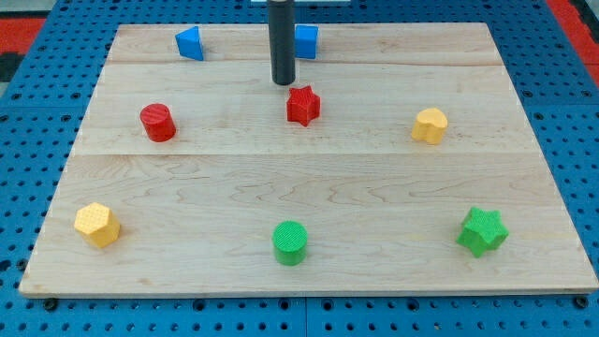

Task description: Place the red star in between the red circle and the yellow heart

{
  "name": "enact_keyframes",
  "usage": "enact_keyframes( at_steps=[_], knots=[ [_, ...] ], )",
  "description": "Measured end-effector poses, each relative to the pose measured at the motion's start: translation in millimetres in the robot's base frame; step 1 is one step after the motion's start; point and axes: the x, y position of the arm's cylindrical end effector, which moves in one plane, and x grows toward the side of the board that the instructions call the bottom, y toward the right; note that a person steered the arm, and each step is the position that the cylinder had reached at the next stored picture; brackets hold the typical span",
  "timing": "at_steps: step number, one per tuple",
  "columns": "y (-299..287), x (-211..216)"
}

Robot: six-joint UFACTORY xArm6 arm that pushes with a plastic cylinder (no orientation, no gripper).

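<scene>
The red star (pixel 302 105) lies on the wooden board a little above its middle. The red circle (pixel 158 123) stands at the view's left, at about the same height. The yellow heart (pixel 430 125) lies at the view's right. My tip (pixel 284 82) sits just above and slightly left of the red star, close to it; I cannot tell if they touch.
A blue block (pixel 190 43) and a second blue block (pixel 306 41), partly hidden by the rod, lie near the board's top edge (pixel 393 25). A yellow hexagon (pixel 97 225) lies at bottom left, a green circle (pixel 290 242) at bottom centre, a green star (pixel 483 231) at bottom right.
</scene>
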Motion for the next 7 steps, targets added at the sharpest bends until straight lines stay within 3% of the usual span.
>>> enact_keyframes(
  at_steps=[1, 3, 4, 5, 6, 7],
  knots=[
    [49, 33],
    [59, 44],
    [13, 61],
    [49, 57],
    [90, 88],
    [69, 120]
  ],
)
